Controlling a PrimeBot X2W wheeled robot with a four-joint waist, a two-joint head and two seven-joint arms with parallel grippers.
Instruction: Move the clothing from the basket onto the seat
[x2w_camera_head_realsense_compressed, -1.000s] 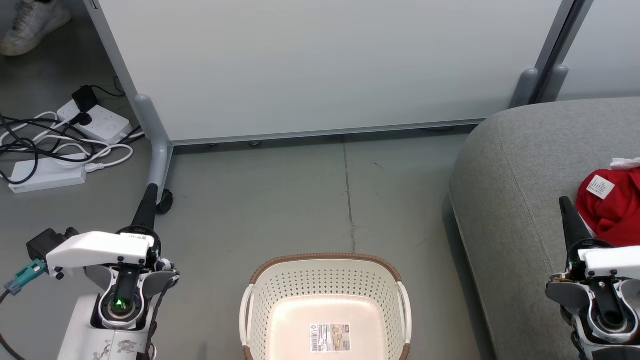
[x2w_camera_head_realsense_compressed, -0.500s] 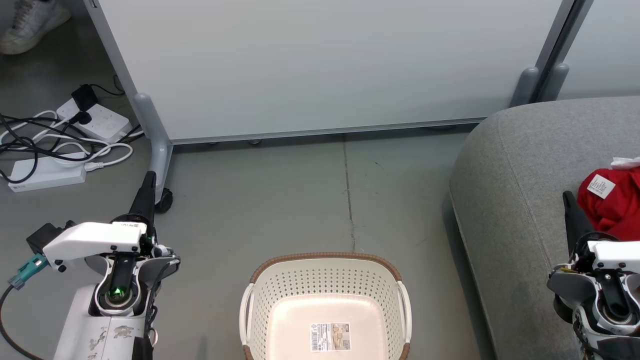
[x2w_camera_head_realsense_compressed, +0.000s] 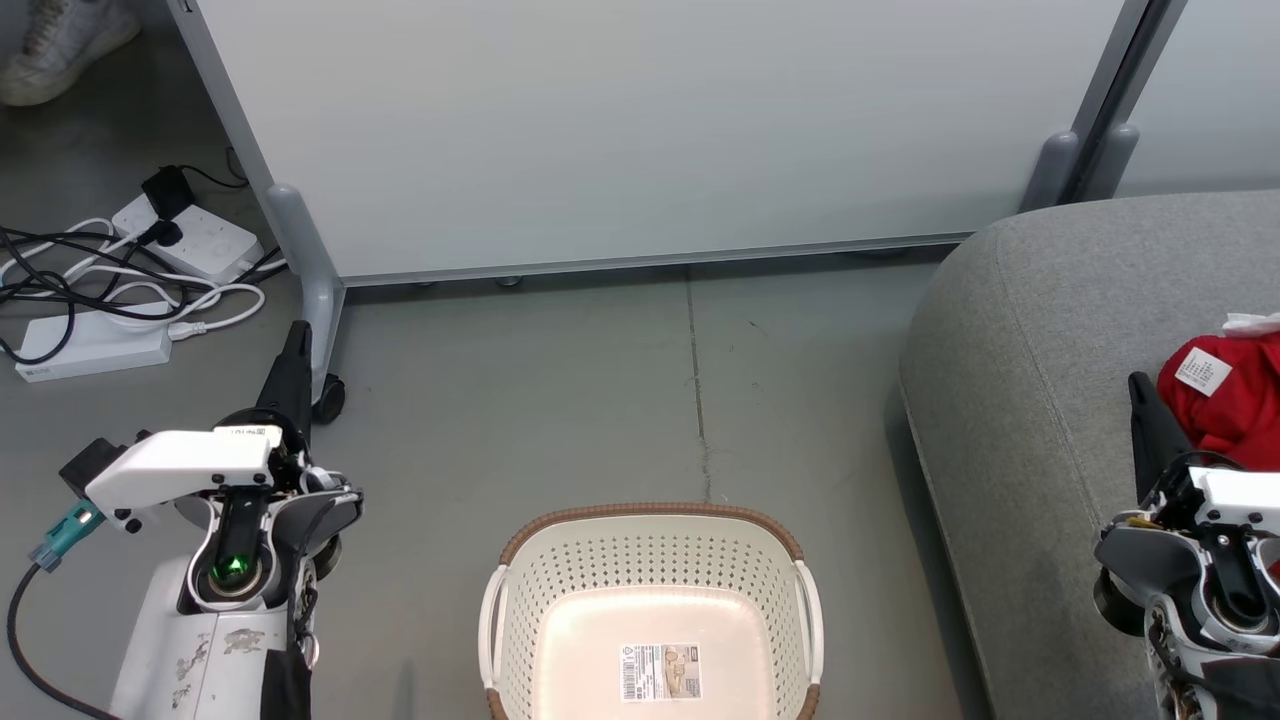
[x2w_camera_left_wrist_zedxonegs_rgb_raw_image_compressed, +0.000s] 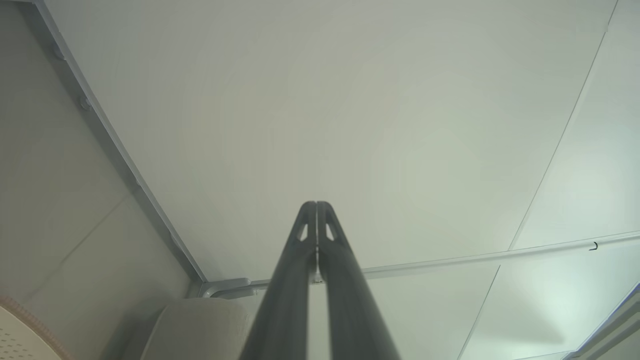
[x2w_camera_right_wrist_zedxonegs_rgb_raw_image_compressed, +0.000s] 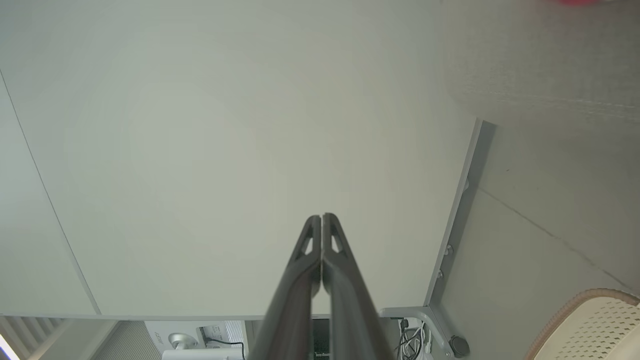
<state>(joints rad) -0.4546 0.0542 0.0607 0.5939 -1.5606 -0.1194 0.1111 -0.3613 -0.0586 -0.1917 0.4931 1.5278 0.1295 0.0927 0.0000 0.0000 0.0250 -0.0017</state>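
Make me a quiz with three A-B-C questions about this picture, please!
1. Where is the clothing? A) on the floor B) on the seat C) in a drawer
2. What colour is the basket rim? A) brown B) blue C) green
3. The left pincer and right pincer are: A) wide open B) shut, empty C) squeezing clothing
Answers: 1 B, the red pile lies on the grey cushion. 2 A, the woven-look rim is brown. 3 B, each one's tips touch with nothing between.
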